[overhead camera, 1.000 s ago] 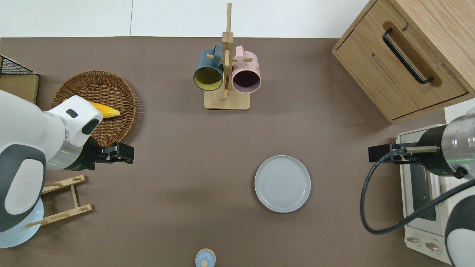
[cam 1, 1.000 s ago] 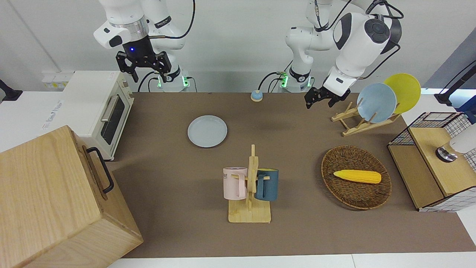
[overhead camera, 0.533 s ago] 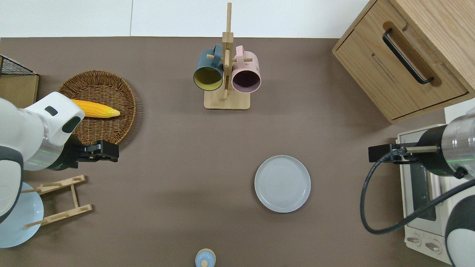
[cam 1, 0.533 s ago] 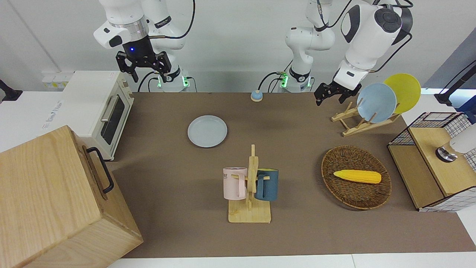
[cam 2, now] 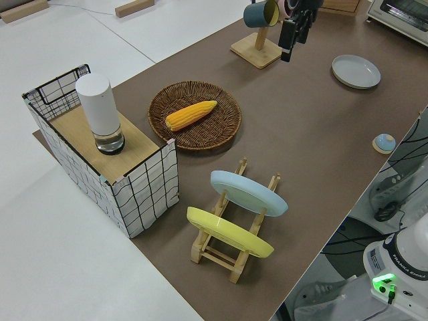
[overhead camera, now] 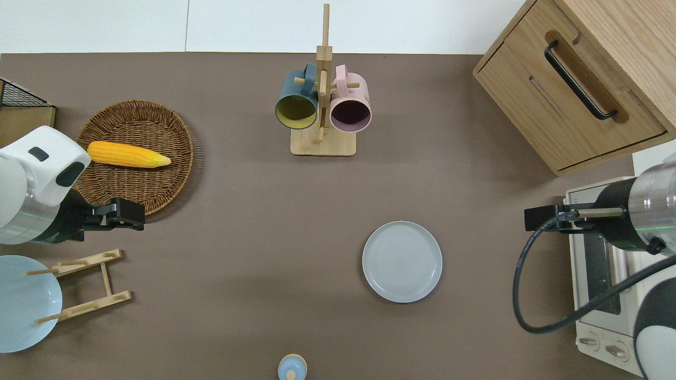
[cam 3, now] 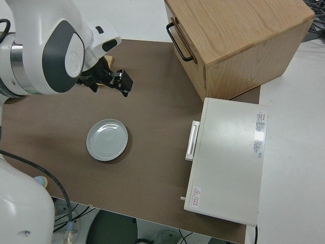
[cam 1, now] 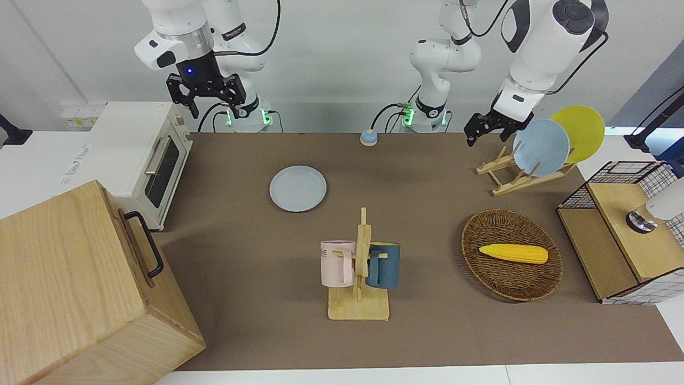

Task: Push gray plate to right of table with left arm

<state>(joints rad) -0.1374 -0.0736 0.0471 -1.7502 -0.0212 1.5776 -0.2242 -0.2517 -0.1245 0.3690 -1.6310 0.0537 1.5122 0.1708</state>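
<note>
The gray plate [cam 1: 297,188] lies flat on the brown table [cam 1: 427,176], toward the right arm's end and about midway in depth; it also shows in the overhead view [overhead camera: 402,262], the left side view [cam 2: 356,71] and the right side view [cam 3: 107,140]. My left gripper [cam 1: 485,130] is up in the air, well apart from the plate. In the overhead view it [overhead camera: 129,215] is over the table at the wicker basket's rim, between the basket and the plate rack. It holds nothing. The right arm is parked, its gripper [cam 1: 206,99] empty.
A mug tree [overhead camera: 322,105] with a blue and a pink mug stands farther from the robots than the plate. A wicker basket [overhead camera: 158,184] holds a corn cob [overhead camera: 128,154]. A wooden rack [cam 1: 513,174] holds sky-blue and yellow plates. A toaster oven [cam 1: 144,155] and a wooden cabinet [cam 1: 80,289] stand at the right arm's end.
My left arm has risen and swung toward its own end of the table, away from the gray plate, uncovering the corn. The plate and the right arm have not moved.
</note>
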